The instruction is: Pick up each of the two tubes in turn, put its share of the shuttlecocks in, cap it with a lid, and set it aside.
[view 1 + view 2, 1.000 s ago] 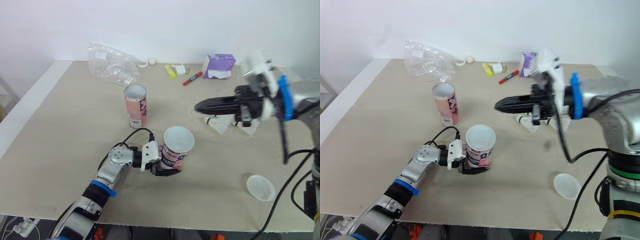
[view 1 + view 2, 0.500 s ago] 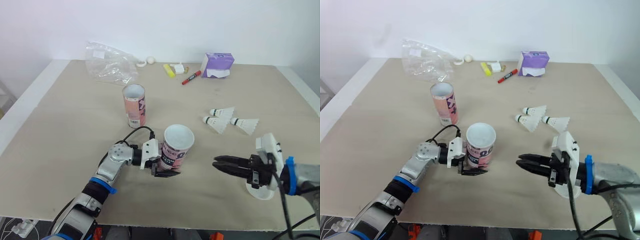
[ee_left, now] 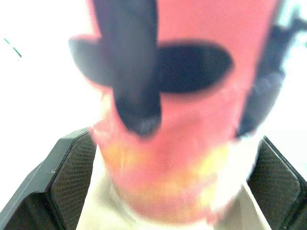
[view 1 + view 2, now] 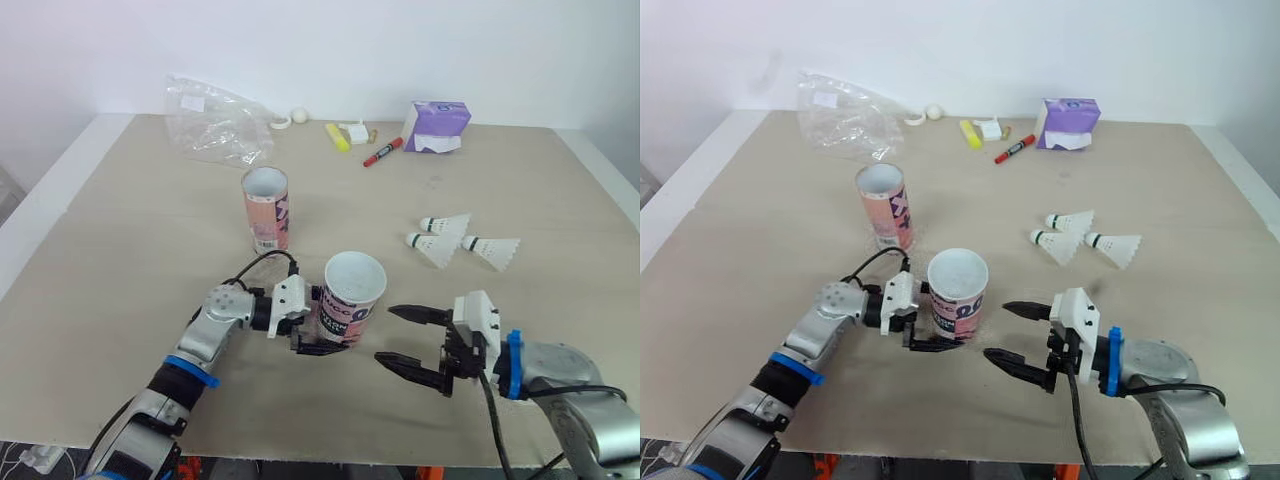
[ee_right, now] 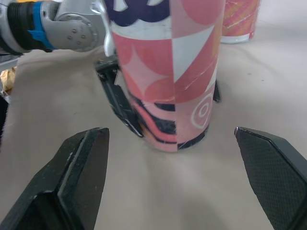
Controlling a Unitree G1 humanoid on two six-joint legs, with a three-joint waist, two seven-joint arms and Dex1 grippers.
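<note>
Tube (image 5: pixel 168 72) lettering unreadable; pink-navy pattern

Left gripper (image 4: pixel 332 336) clasps the near tube (image 4: pixel 352 292); right gripper (image 4: pixel 386 334), fingers spread wide, points toward it.

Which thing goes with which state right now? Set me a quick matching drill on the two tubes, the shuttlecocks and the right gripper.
Things:
1. near tube
2. far tube
3. shuttlecocks
4. right gripper

States:
A. open and empty, pointing at the near tube
B. lying loose on the table, to the robot's right
C. standing upright on its own, nothing touching it
D. clamped in the left gripper

Pairs: 1-D, 2-C, 3-B, 4-A
</note>
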